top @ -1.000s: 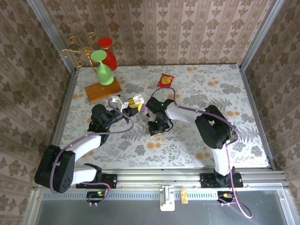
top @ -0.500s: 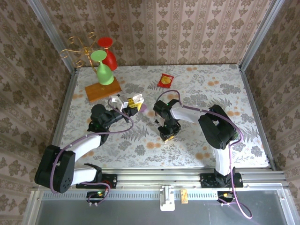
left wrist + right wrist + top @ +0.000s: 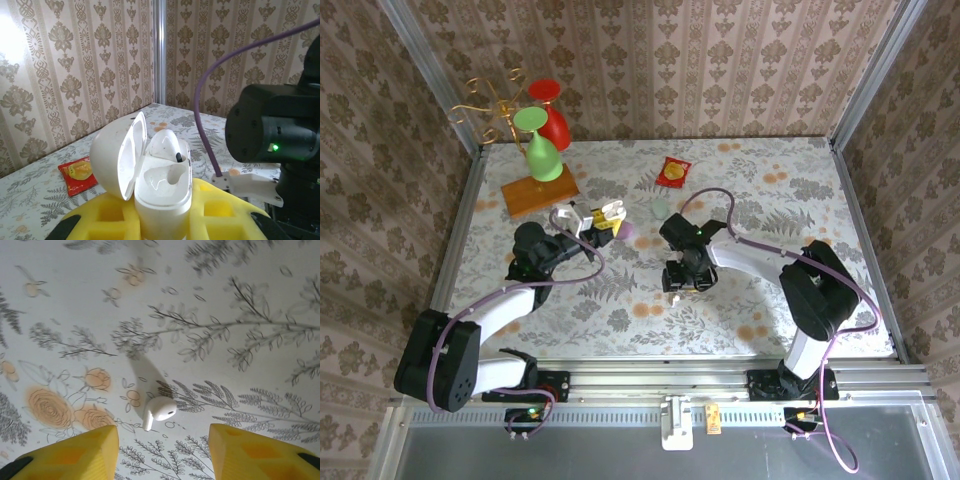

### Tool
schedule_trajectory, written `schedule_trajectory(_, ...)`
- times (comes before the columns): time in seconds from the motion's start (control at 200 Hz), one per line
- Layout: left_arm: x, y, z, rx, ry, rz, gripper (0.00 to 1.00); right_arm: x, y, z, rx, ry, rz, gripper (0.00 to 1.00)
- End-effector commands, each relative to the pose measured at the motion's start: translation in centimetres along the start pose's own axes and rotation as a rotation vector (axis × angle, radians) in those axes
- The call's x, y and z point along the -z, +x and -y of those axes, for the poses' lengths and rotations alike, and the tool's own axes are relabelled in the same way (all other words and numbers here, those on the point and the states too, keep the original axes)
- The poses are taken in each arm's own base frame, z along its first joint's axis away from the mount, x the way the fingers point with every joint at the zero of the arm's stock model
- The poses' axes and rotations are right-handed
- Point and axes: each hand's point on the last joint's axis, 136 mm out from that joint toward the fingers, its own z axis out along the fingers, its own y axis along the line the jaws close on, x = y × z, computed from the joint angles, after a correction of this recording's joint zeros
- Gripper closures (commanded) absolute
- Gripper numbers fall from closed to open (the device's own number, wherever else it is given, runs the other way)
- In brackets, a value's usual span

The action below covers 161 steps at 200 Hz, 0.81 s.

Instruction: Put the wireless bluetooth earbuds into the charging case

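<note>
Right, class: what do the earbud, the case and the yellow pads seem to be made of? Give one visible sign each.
Earbud: probably hard glossy white plastic; smooth, with a soft highlight. Case: likely the same moulded plastic, glossy; light shines off its open lid. Pads: matt yellow, with moulded square recesses; possibly printed plastic or rubber, hard to tell.

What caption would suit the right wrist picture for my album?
The right gripper, open, poised over a white earbud lying on the flowered table.
</note>
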Motion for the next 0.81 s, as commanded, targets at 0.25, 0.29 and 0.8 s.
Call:
schedule_trajectory(0.25, 0.0, -0.6, 0.0, -0.018, 0.02, 0.032, 0.94, -1.9, 0.6, -1.5, -0.13, -0.076, -0.058, 0.61)
schedule_trajectory(0.29, 0.1, -0.6, 0.0, -0.018, 0.018, 0.032, 0.94, -2.0, 0.6, -1.4, -0.128, -0.07, -0.063, 0.62)
schedule_trajectory(0.8, 0.1, -0.6, 0.0, -0.015, 0.019, 0.031, 0.94, -4.2, 1.1, -0.3, -0.12, -0.01, -0.109, 0.72)
